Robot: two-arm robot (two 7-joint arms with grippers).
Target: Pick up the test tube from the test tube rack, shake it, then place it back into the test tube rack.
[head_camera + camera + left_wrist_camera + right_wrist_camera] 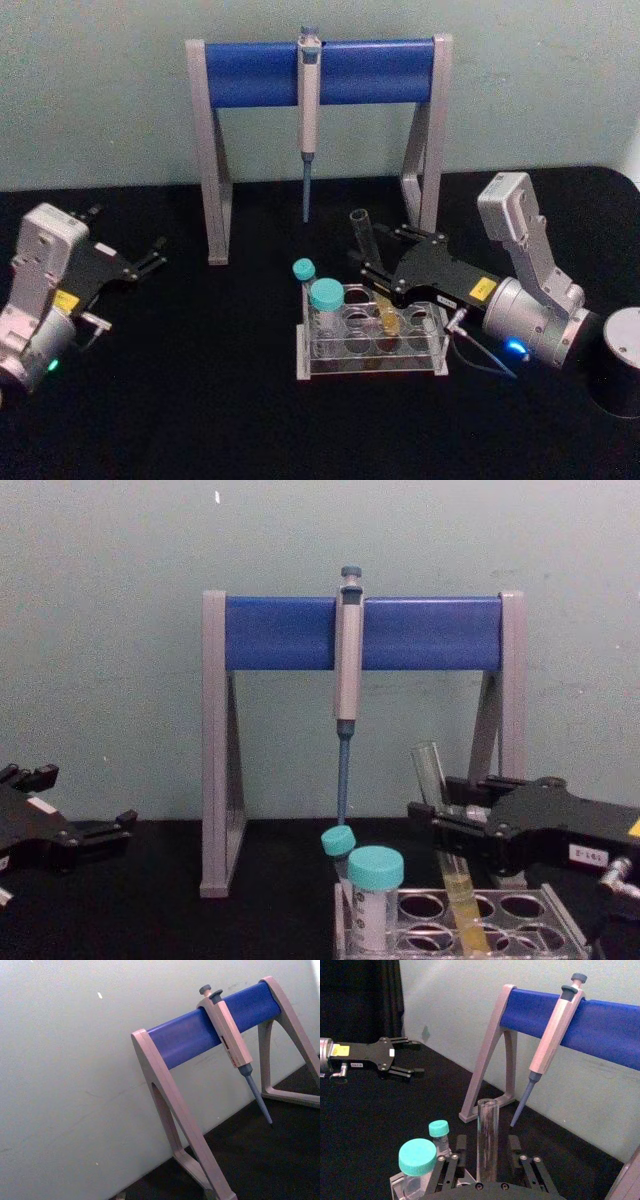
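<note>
The long clear glass test tube (366, 240), yellow liquid at its bottom, leans in a hole of the low clear plastic test tube rack (370, 366). The right gripper (486, 1144) brackets the tube above the rack, fingers apart and not yet pinching. An off-centre closure could tip the uncapped tube further, spilling liquid or jamming it against the hole. The left gripper (416, 1059) sits well left of the rack, fingers apart.

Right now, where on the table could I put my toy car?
Bare black table lies between the left gripper and the clear plastic test tube rack, and along the front edge. Crowded at the rack, where the right gripper straddles the long glass tube.
</note>
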